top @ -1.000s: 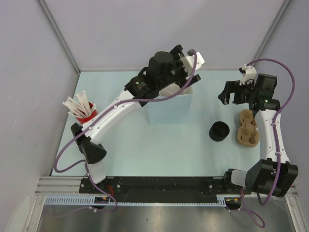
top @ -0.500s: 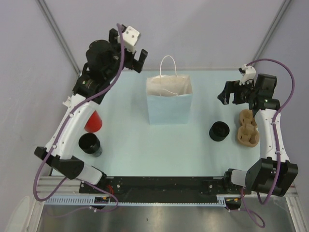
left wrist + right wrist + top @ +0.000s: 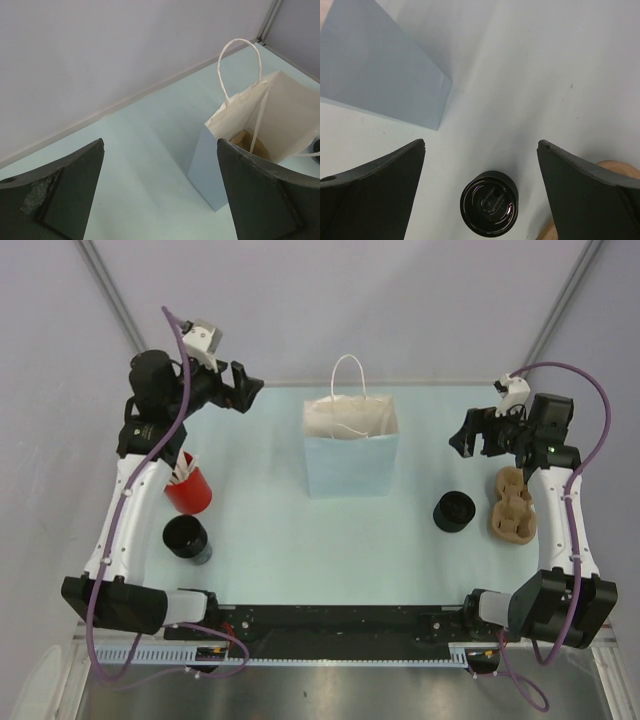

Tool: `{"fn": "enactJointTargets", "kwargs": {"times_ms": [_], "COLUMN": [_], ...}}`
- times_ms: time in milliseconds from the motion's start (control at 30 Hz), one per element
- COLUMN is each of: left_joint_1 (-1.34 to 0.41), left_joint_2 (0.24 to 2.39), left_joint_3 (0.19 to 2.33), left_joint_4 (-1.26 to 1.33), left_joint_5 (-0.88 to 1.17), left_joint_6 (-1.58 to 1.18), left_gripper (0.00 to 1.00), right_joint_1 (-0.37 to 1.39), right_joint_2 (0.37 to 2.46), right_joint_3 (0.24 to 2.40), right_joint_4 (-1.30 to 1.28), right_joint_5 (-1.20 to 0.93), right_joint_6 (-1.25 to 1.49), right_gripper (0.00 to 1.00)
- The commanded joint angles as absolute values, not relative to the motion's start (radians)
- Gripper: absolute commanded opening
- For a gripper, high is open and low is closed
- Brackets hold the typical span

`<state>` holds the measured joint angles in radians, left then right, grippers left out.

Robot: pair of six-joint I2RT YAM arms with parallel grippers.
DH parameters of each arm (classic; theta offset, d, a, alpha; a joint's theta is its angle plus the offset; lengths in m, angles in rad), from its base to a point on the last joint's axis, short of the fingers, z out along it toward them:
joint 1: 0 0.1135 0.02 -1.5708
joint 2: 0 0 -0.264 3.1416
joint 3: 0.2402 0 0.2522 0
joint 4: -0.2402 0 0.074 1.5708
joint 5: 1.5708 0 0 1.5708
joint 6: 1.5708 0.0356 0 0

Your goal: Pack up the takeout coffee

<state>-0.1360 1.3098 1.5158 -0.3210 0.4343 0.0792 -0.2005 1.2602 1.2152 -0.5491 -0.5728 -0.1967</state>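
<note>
Top external view, read from the left. Left gripper (image 3: 245, 395) hangs high over the far-left corner of the surface (image 3: 280, 540), jaws spread wide and holding nothing. Its wrist camera looks across at the bag's open mouth, so it is judged to be standing clear rather than working. Below its arm, a red cup of white straws (image 3: 187, 490) stands upright at the left edge. Just near of it is a second dark cup (image 3: 185, 537), also upright; whether the two touch cannot be told.

At centre-far, the pale-blue paper bag (image 3: 350, 460) stands upright with its mouth open, evidently set to receive goods from above. The left wrist view shows something brown low inside it, which cannot be identified.

Right of the bag and apart from it, the takeout coffee (image 3: 455, 511) stands upright on the surface with its black sip lid on, not yet packed. Right gripper (image 3: 473, 445) is poised above and just far of it, jaws fully apart and empty. The right wrist view has the lid low between the fingers, but the gripper is tilted well away from straight down. A brown pulp cup carrier (image 3: 512, 505) lies just right of the coffee, close enough to be nudged during a grasp.
</note>
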Motion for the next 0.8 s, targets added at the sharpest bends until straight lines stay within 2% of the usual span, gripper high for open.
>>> {"fn": "enactJointTargets", "kwargs": {"times_ms": [0, 133, 500, 767], "left_joint_1": [-0.058, -0.012, 0.052, 0.057], "left_joint_2": [1.223, 1.195, 1.123, 1.068], "left_joint_3": [1.500, 1.496, 1.562, 1.686], "left_joint_4": [-0.252, -0.273, -0.406, -0.555], "left_joint_5": [0.615, 0.676, 0.693, 0.572], "left_joint_6": [0.012, 0.014, 0.051, 0.121], "left_gripper": [0.99, 0.99, 1.00, 0.99], "right_joint_1": [-0.206, -0.204, -0.204, -0.204], "right_joint_2": [1.166, 1.057, 1.057, 1.071], "right_joint_3": [1.218, 1.220, 1.460, 1.680], "right_joint_4": [-0.508, -0.462, -0.528, -0.636], "right_joint_5": [-0.609, -0.606, -0.652, -0.658], "right_joint_6": [-0.202, -0.196, -0.152, -0.121], "right_gripper": [1.00, 1.00, 1.00, 0.99]}}
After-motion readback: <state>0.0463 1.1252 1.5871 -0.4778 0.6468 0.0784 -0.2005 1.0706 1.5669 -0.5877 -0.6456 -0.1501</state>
